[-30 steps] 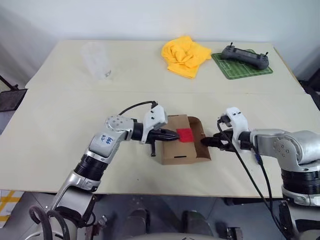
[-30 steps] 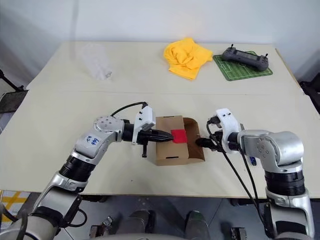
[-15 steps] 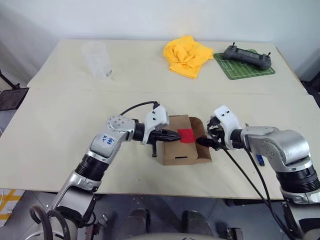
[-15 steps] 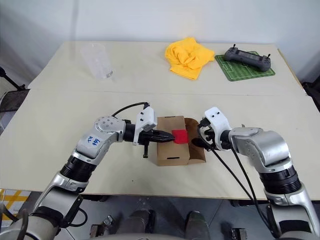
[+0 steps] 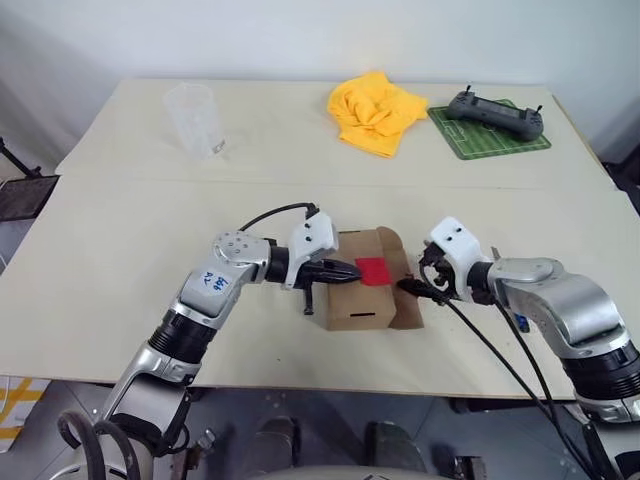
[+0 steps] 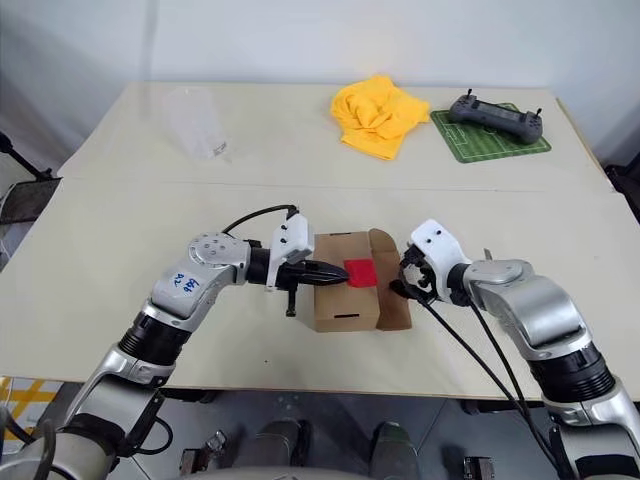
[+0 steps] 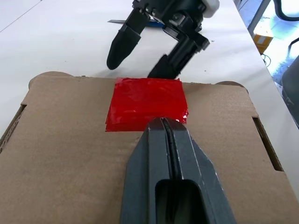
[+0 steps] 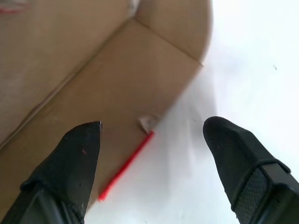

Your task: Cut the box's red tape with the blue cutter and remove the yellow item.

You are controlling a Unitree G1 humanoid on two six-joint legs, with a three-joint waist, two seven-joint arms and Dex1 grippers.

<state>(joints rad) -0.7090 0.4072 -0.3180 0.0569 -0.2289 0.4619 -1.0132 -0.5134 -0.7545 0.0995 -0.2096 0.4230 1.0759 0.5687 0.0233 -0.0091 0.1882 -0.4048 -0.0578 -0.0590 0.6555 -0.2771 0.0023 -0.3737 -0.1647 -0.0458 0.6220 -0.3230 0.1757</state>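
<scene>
Carton (image 5: 360, 290): closed left gripper (image 5: 350, 270) pinning lid beside red tape (image 5: 372, 270); open, empty right gripper (image 6: 403, 287), newly rolled, at the 3 o'clock flap.

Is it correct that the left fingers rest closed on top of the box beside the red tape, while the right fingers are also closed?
Not quite. The right fingers are open, standing wide apart in the right wrist view. The left fingers do rest closed on the box, at the edge of the red tape.
</scene>
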